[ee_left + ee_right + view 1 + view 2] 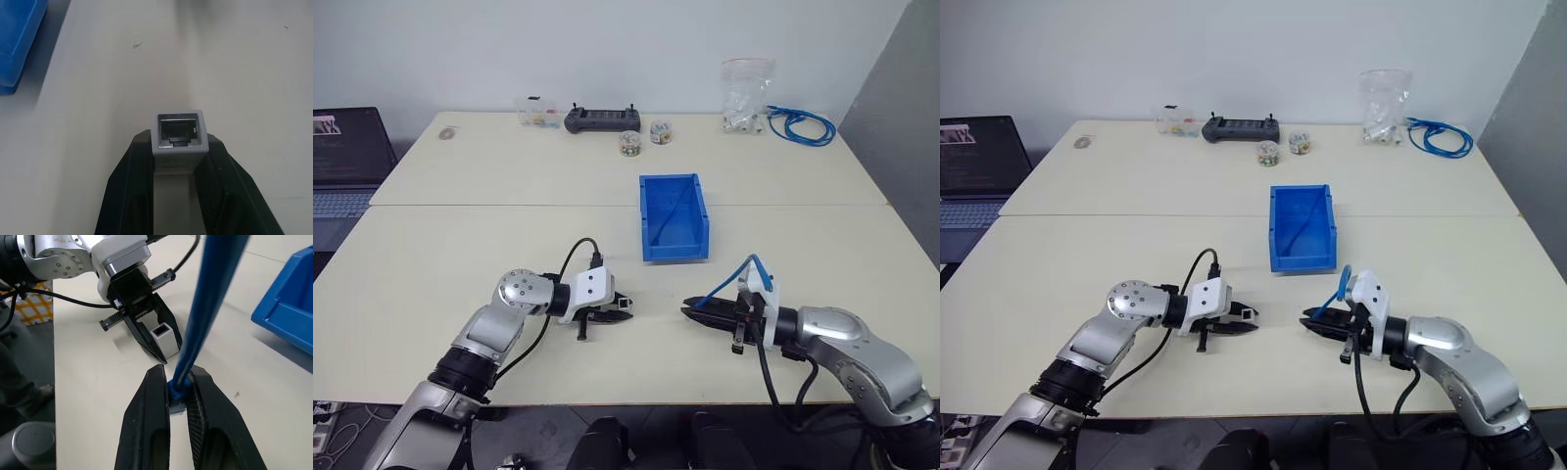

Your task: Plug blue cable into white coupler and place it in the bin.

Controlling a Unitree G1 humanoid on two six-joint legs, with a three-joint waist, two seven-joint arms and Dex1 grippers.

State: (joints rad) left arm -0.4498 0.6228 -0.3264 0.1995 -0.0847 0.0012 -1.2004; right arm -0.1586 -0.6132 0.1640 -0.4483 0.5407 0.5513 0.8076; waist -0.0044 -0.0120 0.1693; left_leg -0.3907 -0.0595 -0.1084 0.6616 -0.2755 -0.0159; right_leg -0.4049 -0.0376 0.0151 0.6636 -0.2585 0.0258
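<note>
Step in hand: mating, not yet joined.
- My left gripper (625, 311), lower centre-left of the head view: clenched on the white coupler (179, 131), socket face open toward the other arm.
- My right gripper (690, 310), lower centre-right: clamped on the blue cable (208, 313) at its plug end.
- Bin (649, 217), centre frame, on the surface (509, 176).
Next calls for lining plug with socket, then closing the gap squarely.

one blue bin (674, 217), one white coupler (179, 131), one blue cable (205, 313), one coiled blue cable bundle (800, 125), two small jars (644, 138), one laptop (342, 162), one black controller (600, 119), one clear plastic bag (745, 95).
</note>
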